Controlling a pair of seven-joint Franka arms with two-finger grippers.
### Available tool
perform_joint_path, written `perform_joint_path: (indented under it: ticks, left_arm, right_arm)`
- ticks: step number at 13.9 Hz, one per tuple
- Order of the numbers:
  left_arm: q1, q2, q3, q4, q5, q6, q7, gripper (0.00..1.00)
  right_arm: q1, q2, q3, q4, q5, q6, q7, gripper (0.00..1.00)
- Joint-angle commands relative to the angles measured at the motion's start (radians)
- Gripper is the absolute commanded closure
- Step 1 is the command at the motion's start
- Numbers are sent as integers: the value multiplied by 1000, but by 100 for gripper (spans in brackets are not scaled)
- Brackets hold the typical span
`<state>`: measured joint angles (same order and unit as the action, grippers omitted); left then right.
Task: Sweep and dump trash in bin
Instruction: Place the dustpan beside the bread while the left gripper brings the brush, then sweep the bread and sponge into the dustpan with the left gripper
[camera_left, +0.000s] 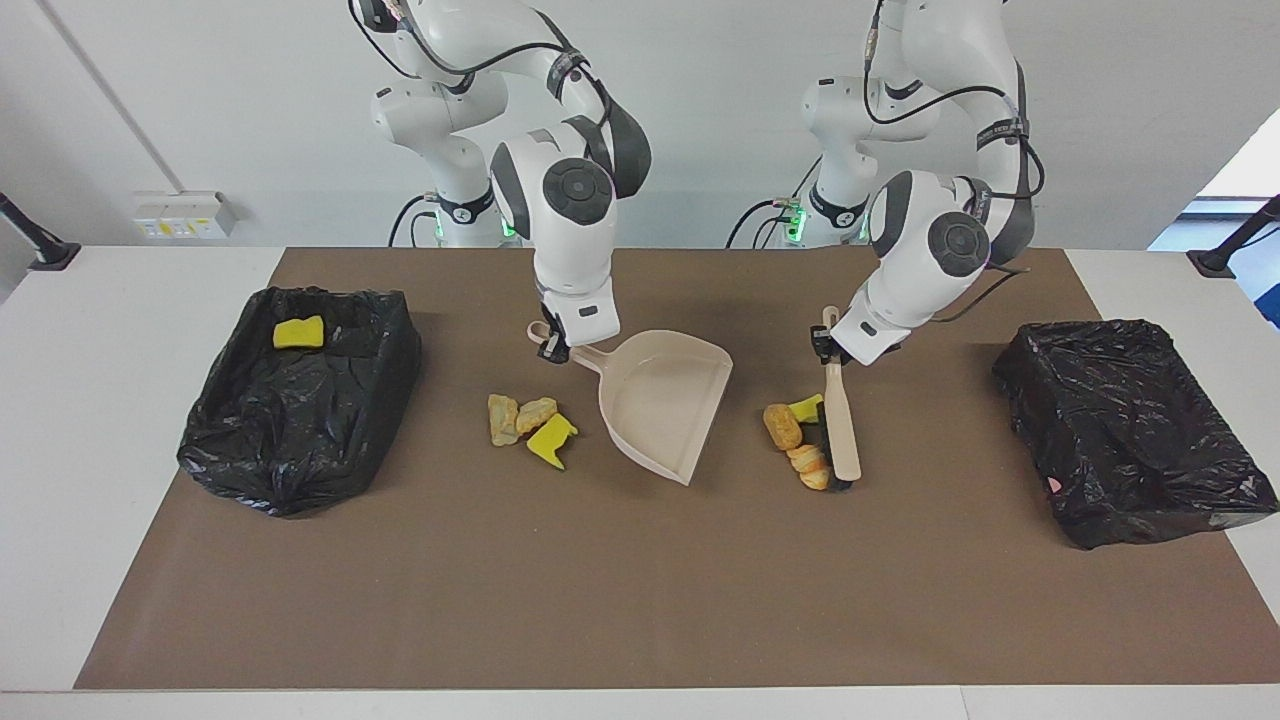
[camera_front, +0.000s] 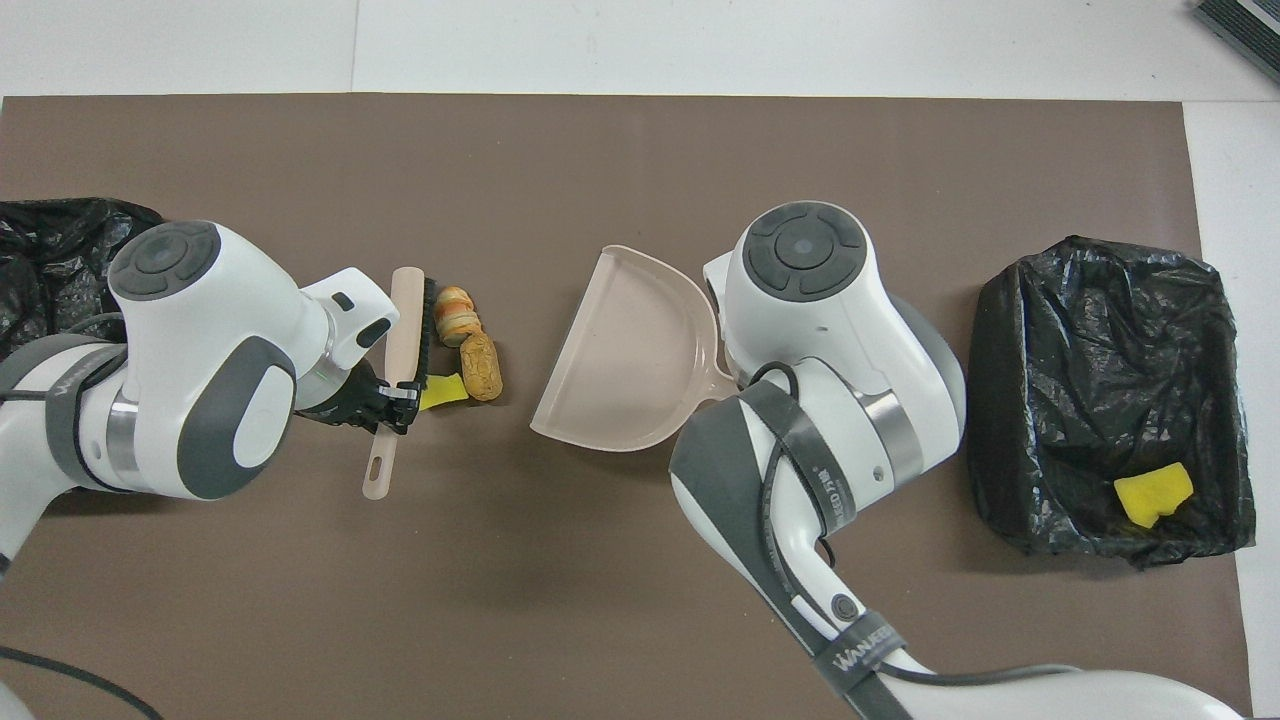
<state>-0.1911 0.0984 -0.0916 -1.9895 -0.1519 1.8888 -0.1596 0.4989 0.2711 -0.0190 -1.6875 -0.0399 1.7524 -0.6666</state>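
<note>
Left gripper (camera_left: 826, 345) jaws clamped on brush (camera_left: 840, 430) handle, bristles against trash (camera_left: 797, 440) pile mid-desk. Right gripper (camera_left: 553, 345) jaws clamped on dustpan (camera_left: 665, 405) handle; more trash (camera_left: 530, 425) just beside dustpan.

"WANLEBO" on arm strap (camera_front: 858, 645)

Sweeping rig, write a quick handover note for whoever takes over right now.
Left gripper: shut on the brush handle, bristles against three trash bits (yellow sponge chunk, two bread lumps).
Right gripper: shut on the dustpan handle; pan is empty, its mouth facing the brush.
Second trash pile lies beside the pan, toward the right arm's end.
Done: one sponge chunk is in the bin at the right arm's end; the other bin looks empty.
Left: sweep both piles into the pan, dump.
</note>
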Motion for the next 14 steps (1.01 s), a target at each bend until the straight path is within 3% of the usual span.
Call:
perform_joint_path:
  ticks: [1,4,7,10,14]
  left_arm:
    - [33,-68,27,21,-29,-54,3,100]
    - [99,-68,29,-38,-28,5,50,100]
    - [99,-36,29,-114,-26,171,55,100]
    - [53,12,29,-112,-24,180,55,100]
    - [-7,17,26,-115,-24,170,91,100]
  right_arm:
    - [9,-21,8,-76,-21,67,-33,100]
    - [27,8,7,-87,-21,73,-33,100]
    - [47,23,7,-87,-23,84,-27,100]
    - [66,23,7,-95,-21,113,19,100]
    - [85,37,7,-98,-28,125,36,100]
